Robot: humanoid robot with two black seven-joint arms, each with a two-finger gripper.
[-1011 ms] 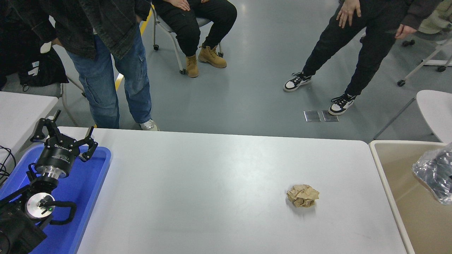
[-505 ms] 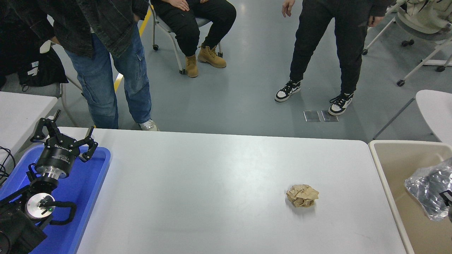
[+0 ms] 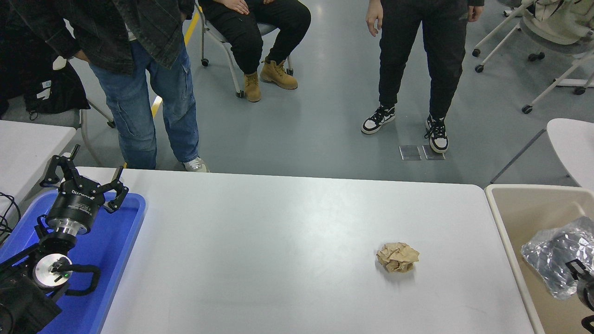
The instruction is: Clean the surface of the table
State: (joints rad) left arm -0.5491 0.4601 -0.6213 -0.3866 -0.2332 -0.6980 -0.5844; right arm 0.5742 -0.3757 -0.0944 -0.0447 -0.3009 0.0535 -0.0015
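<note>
Grey glossy floor [image 3: 334,106], wheeled chairs [image 3: 547,41], yellow floor line [image 3: 157,105].

White glossy table surface [image 3: 287,218]. Tan-brown crumpled paper ball [image 3: 397,258] well left of the right gripper [image 3: 582,283], which is black. Silvery-grey crinkled plastic bag [image 3: 552,253] touching that gripper, over a beige bin [image 3: 519,204]. Left gripper [image 3: 83,183] black with a silver wrist ring, above a bright blue tray [image 3: 125,232]. Beyond it: blue jeans [image 3: 139,116], tan boots [image 3: 274,76], black-and-white sneakers [image 3: 408,125], grey floor [image 3: 325,116].
</note>
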